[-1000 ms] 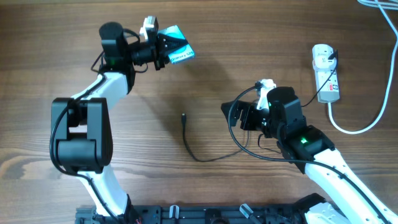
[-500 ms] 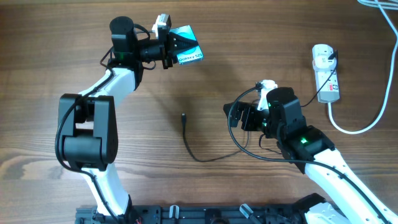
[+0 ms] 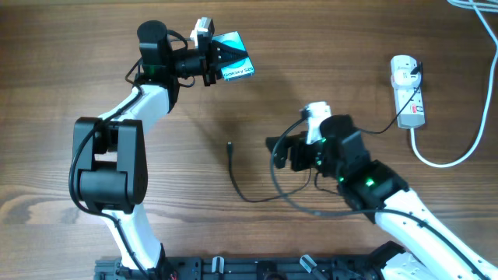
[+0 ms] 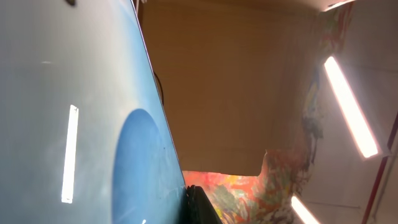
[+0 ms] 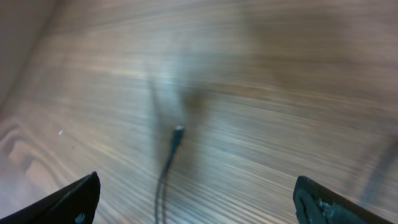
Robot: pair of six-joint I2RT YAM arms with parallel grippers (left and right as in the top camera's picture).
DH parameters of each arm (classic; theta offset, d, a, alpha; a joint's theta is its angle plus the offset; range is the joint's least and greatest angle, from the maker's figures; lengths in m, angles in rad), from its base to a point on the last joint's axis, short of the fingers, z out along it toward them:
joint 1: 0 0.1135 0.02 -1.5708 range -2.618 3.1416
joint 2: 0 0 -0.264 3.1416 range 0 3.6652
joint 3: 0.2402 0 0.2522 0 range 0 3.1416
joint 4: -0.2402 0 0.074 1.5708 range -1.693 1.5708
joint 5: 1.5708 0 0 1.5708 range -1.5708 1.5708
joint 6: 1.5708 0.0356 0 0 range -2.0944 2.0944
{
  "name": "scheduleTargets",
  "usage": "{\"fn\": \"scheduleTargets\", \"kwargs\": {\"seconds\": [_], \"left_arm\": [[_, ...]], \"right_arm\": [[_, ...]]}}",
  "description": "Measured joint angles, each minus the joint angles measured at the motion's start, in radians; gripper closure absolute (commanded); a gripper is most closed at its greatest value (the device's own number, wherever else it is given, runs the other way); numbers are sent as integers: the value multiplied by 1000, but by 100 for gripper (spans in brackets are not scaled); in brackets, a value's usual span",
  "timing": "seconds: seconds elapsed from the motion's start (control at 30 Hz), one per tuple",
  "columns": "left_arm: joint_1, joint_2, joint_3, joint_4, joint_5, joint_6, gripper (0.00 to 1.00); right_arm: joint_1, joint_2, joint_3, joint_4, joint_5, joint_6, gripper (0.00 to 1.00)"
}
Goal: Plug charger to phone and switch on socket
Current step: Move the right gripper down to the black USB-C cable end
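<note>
Holds small flat turquoise-screen phone clamped in L gripper, tilted. Spreads R gripper wide, empty. Places thin black charger cable's plug tip just ahead, between fingers. Risks knocking tip sideways w/ off-centre closure. Leaves white elongated power-strip socket well behind.

Far side, left of centre, above the surface: phone in left end effector. Mid-surface: charger tip, cable trailing nearer and rightward. Just right of tip, not touching: right end effector. Far right, well apart: socket, lead looping from its near end.
</note>
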Motion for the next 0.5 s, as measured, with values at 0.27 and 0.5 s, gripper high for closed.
{"fn": "scheduleTargets", "kwargs": {"seconds": [0.27,0.5], "left_arm": [[44,0,0,0,6,1,96],[64,0,0,0,34,16,96]], "right_arm": [[210,137,18,120,113,-38,0],[315,430,205,42,203,-71,0]]}}
